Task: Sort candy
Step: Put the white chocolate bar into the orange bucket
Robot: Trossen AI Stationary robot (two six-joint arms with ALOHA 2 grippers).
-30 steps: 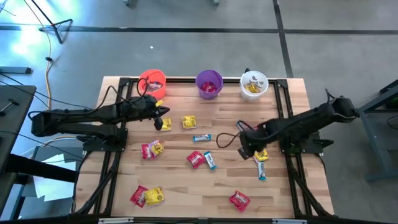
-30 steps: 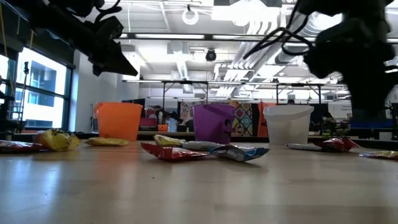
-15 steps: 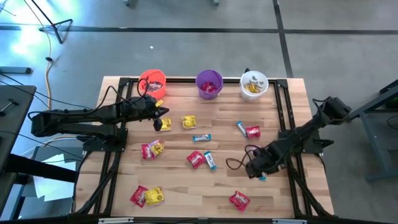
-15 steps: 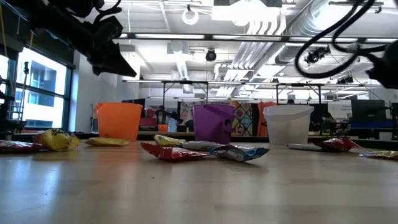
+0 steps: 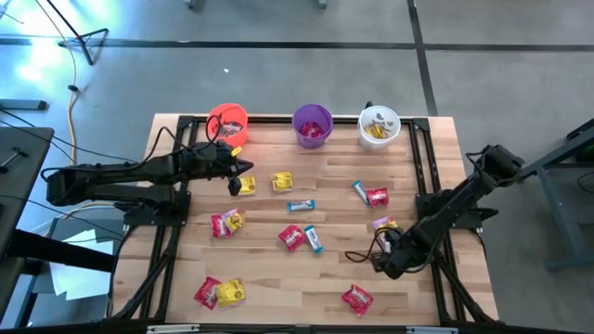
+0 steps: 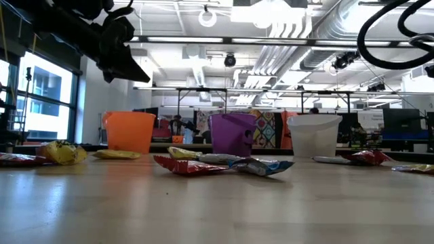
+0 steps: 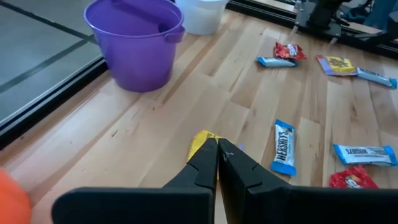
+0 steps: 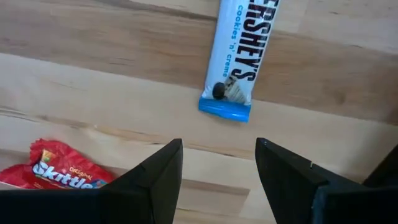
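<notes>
Candy lies scattered over the wooden desk point(image 5: 278, 278): a yellow packet point(image 5: 282, 181) and a blue bar point(image 5: 300, 206) near the middle, a red packet point(image 5: 291, 237) with another blue bar point(image 5: 315, 239) just beside it, a red-and-yellow pair point(image 5: 225, 222) to the left, another such pair point(image 5: 218, 292) at the near left corner, one red packet point(image 5: 357, 298) at the near right, and a red packet touching a blue bar point(image 5: 371, 195) farther right. Along the far edge stand an orange cup point(image 5: 227, 122), a purple cup point(image 5: 312, 125) with red candy inside and a white cup point(image 5: 379, 125) with yellow candy inside; only the high view looks into them.

The right pincer point(image 5: 388, 262) is low over the desk's right side, near a yellow packet point(image 5: 383, 225). Its wrist view alone shows what lies under it: fingers point(image 8: 155, 186) spread apart and grasping nothing, a cookies-and-creme bar point(image 8: 239, 56) just ahead of them, and a red Skittles packet point(image 8: 59, 174) off to one side.

The left pincer point(image 5: 243, 185) hangs above the desk in front of the orange cup. Its wrist view shows the fingers point(image 7: 205, 163) clenched together, with a yellow wrapper point(image 7: 200, 142) showing at the tips; whether it is pinched I cannot tell. The low view shows that arm point(image 6: 102, 41) raised above the desk
</notes>
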